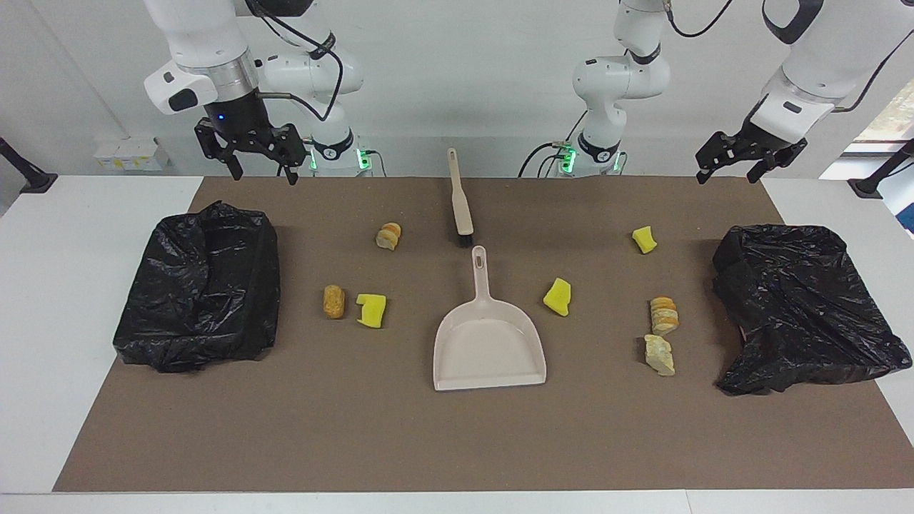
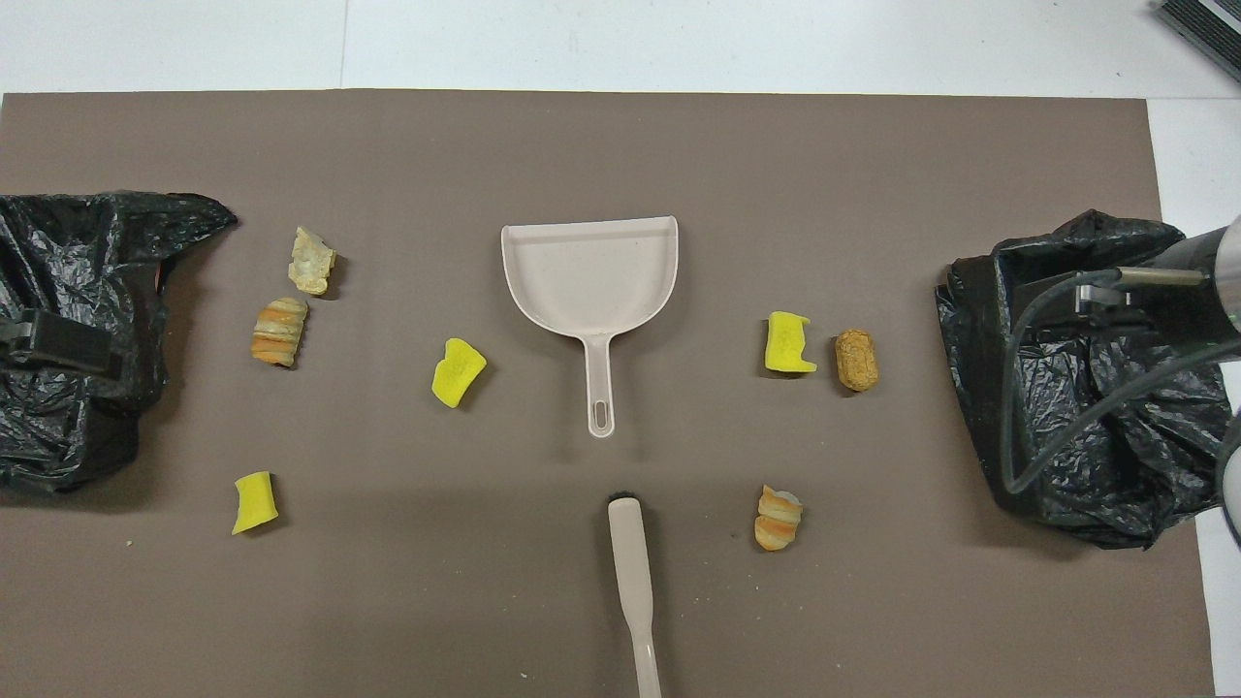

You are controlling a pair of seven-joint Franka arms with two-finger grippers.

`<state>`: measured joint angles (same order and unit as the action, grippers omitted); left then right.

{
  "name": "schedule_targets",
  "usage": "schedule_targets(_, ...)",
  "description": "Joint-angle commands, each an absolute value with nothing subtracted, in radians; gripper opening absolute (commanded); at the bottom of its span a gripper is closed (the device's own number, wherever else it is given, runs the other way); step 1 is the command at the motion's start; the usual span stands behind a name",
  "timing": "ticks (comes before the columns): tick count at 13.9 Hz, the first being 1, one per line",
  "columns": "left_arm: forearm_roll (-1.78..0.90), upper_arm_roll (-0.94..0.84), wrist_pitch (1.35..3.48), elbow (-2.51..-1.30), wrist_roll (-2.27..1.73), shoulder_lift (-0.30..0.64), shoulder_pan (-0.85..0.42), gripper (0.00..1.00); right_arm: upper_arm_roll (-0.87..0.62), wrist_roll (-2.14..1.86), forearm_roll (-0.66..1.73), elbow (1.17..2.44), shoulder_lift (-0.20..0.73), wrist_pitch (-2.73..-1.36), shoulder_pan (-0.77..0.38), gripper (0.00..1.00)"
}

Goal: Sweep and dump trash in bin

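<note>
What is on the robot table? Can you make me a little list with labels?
trash: seven pieces, three yellow wedges and four bread chunks, scattered on the brown mat
dustpan: mid-mat, empty
brush: nearer the robots than the dustpan
bins: black-bagged bin at each end
left gripper: raised, open, holding nothing
right gripper: raised, open, holding nothing

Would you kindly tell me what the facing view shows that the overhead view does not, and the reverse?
Only the facing view shows both arms whole, with the right gripper and left gripper raised over the bins, jaws open.

Only the overhead view shows a dark striped object at the table's corner, off the mat.

Both show the dustpan, the brush nearer the robots, seven scattered trash pieces and two black-bagged bins, one at each end.
</note>
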<state>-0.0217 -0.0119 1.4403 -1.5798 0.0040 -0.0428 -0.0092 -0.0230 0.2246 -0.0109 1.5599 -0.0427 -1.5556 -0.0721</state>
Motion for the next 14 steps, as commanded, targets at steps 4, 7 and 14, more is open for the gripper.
schedule_targets(4, -0.032, 0.008, 1.431, -1.605, 0.023, -0.072, -0.017, 1.00, -0.017, 0.181, -0.002, 1.543, -0.032, -1.551, -0.067, 1.00)
schedule_targets(7, -0.032, 0.008, 1.436, -1.604, 0.025, -0.072, -0.018, 1.00, -0.018, 0.166, -0.005, 1.545, -0.035, -1.554, -0.069, 1.00)
schedule_targets(14, -0.032, -0.002, 1.454, -1.641, 0.020, -0.080, -0.028, 1.00, -0.020, 0.147, 0.000, 1.629, -0.074, -1.611, -0.071, 1.00)
